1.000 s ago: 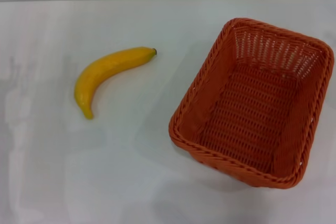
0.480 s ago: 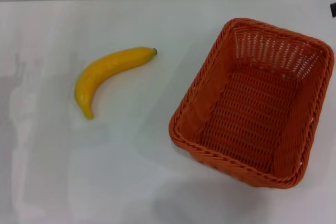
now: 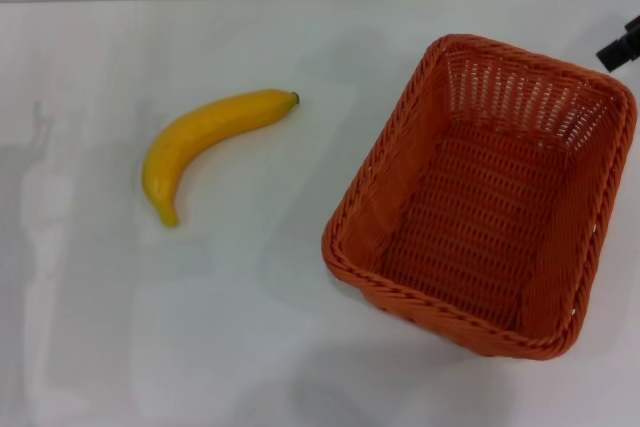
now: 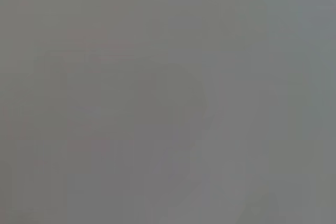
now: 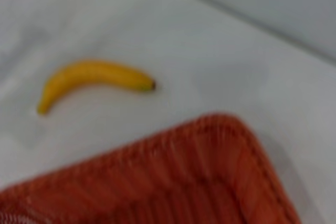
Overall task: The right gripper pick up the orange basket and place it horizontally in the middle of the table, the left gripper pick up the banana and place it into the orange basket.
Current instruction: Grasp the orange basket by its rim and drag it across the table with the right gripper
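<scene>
Right gripper (image 3: 622, 47) beside orange basket (image 3: 480, 192)

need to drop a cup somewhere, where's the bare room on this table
The table is bare between the banana and the orange basket, along the whole near edge, and behind the banana toward the far edge. The robot's right side is crowded: the basket fills it, with the right pincer entering by its far corner.
</scene>
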You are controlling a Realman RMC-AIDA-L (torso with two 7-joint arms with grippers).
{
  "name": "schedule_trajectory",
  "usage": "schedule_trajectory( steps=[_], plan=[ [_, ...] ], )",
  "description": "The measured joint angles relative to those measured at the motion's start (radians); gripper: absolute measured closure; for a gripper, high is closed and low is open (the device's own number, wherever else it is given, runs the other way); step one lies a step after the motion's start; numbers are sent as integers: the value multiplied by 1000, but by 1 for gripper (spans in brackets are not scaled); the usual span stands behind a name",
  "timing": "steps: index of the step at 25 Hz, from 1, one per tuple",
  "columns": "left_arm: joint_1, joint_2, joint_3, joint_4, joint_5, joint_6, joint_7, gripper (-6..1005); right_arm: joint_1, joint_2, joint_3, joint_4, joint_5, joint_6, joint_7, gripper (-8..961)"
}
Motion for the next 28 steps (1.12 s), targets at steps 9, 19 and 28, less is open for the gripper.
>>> schedule_trajectory(
  steps=[9, 19, 28],
  plan=[
    [-1, 0, 0, 0, 17, -1, 1, 150, 39, 85, -2, -75, -124, 40, 29, 146],
    [-1, 0, 0, -1, 17, -1, 1, 149, 53, 148, -23, -106, -130, 153, 23, 146],
    [-1, -2, 0, 0, 19, -2, 1, 148, 48, 194, -73, -96, -174, 280, 24, 147]
  ],
)
